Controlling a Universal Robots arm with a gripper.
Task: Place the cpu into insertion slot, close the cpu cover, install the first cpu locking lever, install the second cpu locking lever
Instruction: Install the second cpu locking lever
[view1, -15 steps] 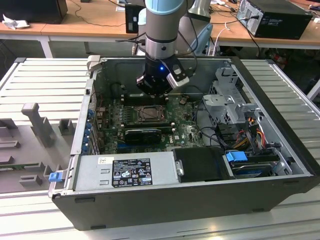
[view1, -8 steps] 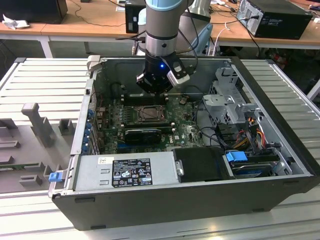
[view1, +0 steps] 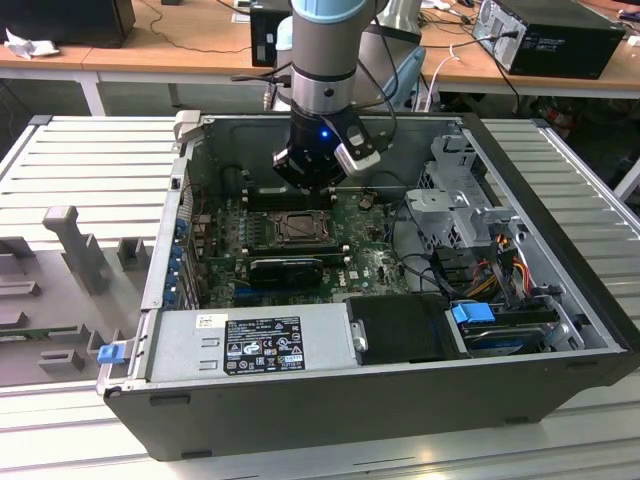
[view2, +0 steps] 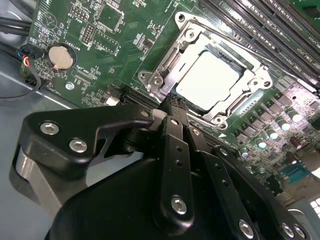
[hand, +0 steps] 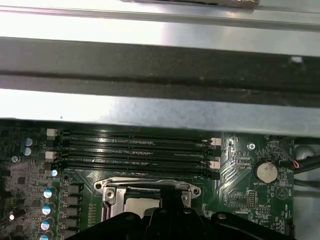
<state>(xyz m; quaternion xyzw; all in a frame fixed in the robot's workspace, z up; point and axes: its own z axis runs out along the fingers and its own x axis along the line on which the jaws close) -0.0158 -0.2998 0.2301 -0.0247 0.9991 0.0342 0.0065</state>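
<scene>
**CPU Seated, Cover Down, Gripper Above Socket**

The gripper (view1: 312, 172) hangs inside the open computer case (view1: 560, 300), just above the green motherboard (view2: 120, 45). In the second wrist view, the fingers (view2: 176, 125) are drawn together into one narrow black tip with nothing between them. That tip sits at the near corner of the insertion slot (view2: 212, 77).

The cpu (view2: 207, 80) lies flat in the insertion slot with its silver top facing up. The cpu cover (view2: 182, 52) lies down over it, its metal frame bordering the chip on all sides. Whether the locking levers along the frame are latched cannot be told from these views.

In the first wrist view, the long black memory slots (hand: 132, 150) run beside the socket, and a round coin battery (hand: 265, 172) sits near their end. The case rests on a slatted table (view1: 90, 160).
</scene>
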